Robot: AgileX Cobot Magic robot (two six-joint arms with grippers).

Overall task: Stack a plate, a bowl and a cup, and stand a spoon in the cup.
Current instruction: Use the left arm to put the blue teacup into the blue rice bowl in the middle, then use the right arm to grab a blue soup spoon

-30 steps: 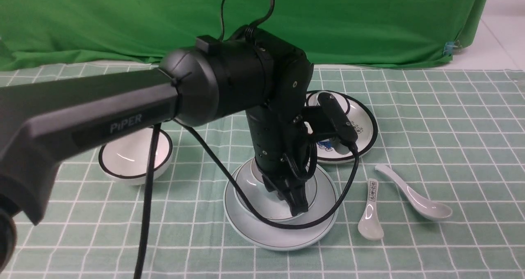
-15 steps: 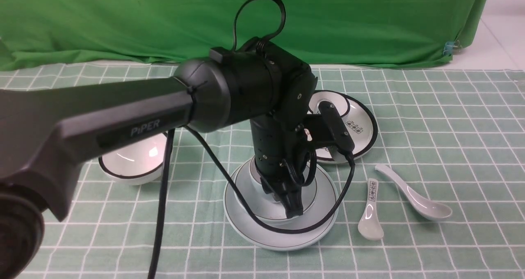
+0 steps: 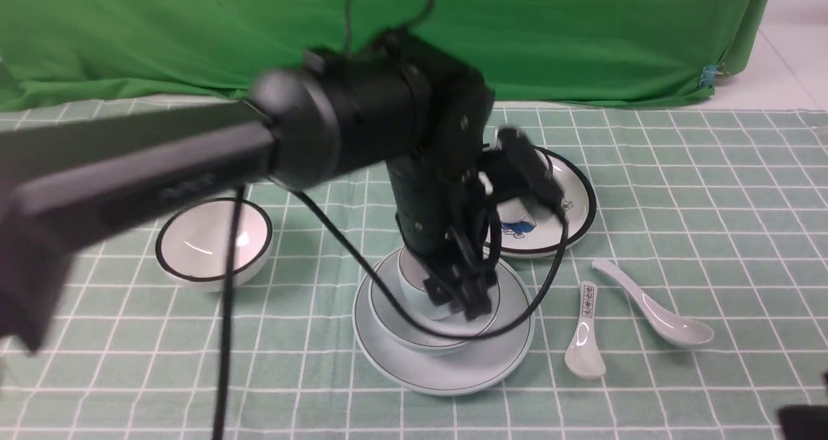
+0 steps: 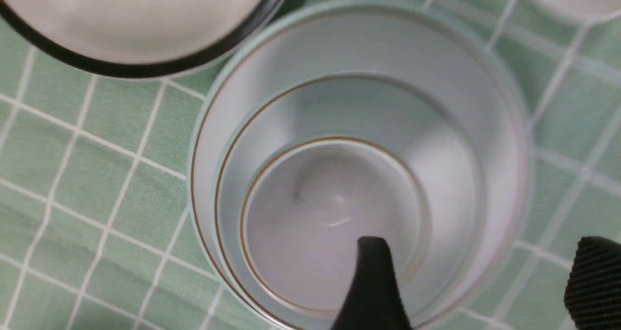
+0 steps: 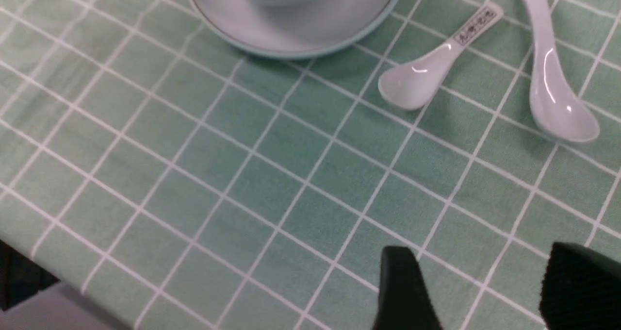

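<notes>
The pale-blue plate lies at the table's middle with the pale-blue bowl on it and the pale-blue cup upright in the bowl. In the left wrist view the cup sits inside the bowl on the plate. My left gripper is open and empty just above the stack, one finger over the cup's inside. The plain white spoon lies right of the plate. My right gripper is open and empty, over bare cloth near the front edge.
A shorter spoon with printed characters lies between the plate and the plain spoon. A black-rimmed white bowl sits at the left. A black-rimmed printed plate sits behind the stack. A green curtain hangs at the back.
My left gripper has risen out of the bowl, and the cup stays standing in it. A dark part of the right arm has come into the front view's lower right corner.
</notes>
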